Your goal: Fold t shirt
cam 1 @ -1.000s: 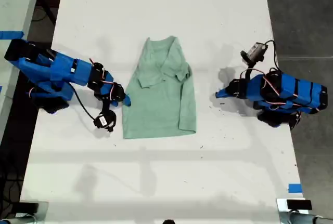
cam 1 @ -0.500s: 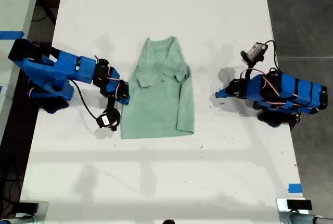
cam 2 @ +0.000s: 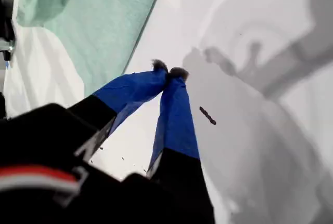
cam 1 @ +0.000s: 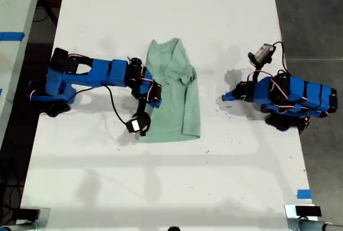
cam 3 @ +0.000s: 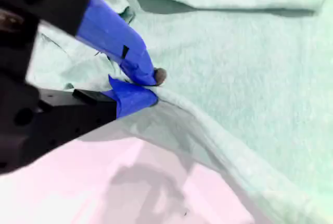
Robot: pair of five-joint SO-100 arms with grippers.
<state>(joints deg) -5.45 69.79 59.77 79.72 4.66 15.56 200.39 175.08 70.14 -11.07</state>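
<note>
While my second tool (cam 3: 148, 86) pinches the t shirt (cam 1: 179, 99) edge for folding at mid-bench (cam 1: 161, 6), my first tool (cam 2: 169, 71) rests closed, empty.

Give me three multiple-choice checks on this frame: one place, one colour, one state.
1. Where is my second hand?
A. at an edge of the t shirt
B. over bare table, far from any cloth
C. off the table

2. What colour is the t shirt?
A. red
B. pale mint green
C. black

3. What state is my first hand in?
A. shut, holding nothing
B. wide open
C. shut on the t shirt

Answers: 1 A, the second wrist view shows it pinching a cloth edge. 2 B, all views show it green. 3 A, its tips meet over the bare table.
</note>
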